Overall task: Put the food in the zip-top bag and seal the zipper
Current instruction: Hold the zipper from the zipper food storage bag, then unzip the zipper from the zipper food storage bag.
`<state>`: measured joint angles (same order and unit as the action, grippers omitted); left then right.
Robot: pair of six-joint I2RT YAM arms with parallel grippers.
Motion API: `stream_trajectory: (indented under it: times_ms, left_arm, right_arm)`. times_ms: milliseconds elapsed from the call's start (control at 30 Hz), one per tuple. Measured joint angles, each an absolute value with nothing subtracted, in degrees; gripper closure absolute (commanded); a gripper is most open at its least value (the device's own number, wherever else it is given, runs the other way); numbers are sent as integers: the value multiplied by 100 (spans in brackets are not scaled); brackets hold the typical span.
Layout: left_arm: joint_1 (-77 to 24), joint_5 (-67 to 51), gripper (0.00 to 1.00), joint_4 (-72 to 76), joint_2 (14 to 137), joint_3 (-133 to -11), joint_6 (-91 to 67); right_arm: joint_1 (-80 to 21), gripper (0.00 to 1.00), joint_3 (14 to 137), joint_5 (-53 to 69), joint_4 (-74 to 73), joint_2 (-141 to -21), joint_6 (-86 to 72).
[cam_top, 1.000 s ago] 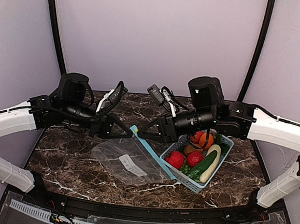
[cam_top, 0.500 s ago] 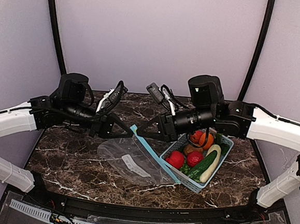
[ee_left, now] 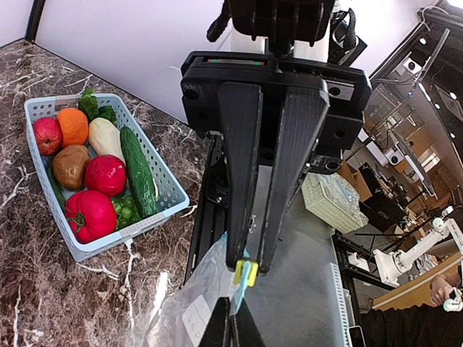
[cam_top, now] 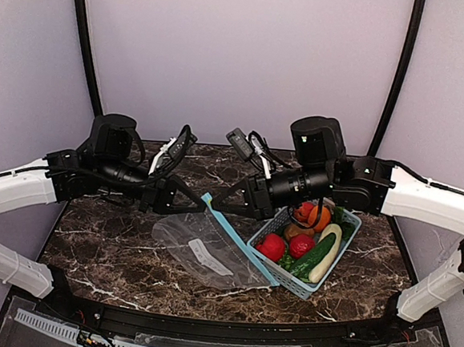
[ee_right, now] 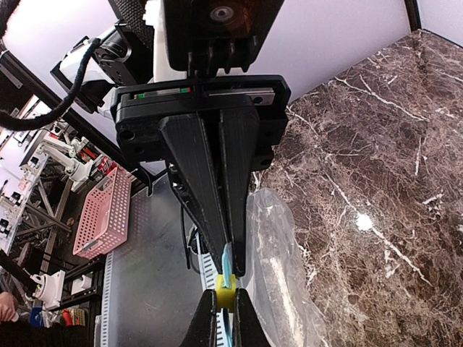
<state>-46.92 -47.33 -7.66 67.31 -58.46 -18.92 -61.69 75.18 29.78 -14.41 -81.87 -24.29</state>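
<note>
The clear zip-top bag [cam_top: 202, 251] hangs slanted from its upper corner, its lower part on the marble, with nothing visible inside. The zipper [cam_top: 239, 238], a light blue strip, runs down toward the basket. My left gripper [ee_left: 249, 272] [cam_top: 198, 201] is shut on the blue strip beside the yellow slider [ee_right: 226, 293] at the strip's top end. Tip to tip with it, my right gripper [ee_right: 233, 269] [cam_top: 215, 208] is shut on the yellow slider. The food lies in the basket: a cream squash [cam_top: 328, 253], an orange [cam_top: 319, 216], a red piece [cam_top: 272, 247] and a cucumber [cam_top: 314, 256].
The light blue lattice basket [cam_top: 295, 285] [ee_left: 108, 238] stands right of the bag, touching the zipper's lower end. Both arms meet over the middle of the dark marble table [cam_top: 106, 244]. Its front edge [cam_top: 205, 312] lies just below the bag.
My right gripper has closed onto the yellow slider. The bag's left edge has been drawn slightly to the right and up. The left gripper has stayed shut in place.
</note>
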Motion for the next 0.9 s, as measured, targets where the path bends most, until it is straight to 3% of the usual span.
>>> stream_trajectory:
  times_ms: [900]
  left_arm:
    - [-4718, -3736, 99, -604, 6445, -5682, -2018]
  right_arm:
    - [-6171, 100, 7516, 2477, -1500, -8187, -2386]
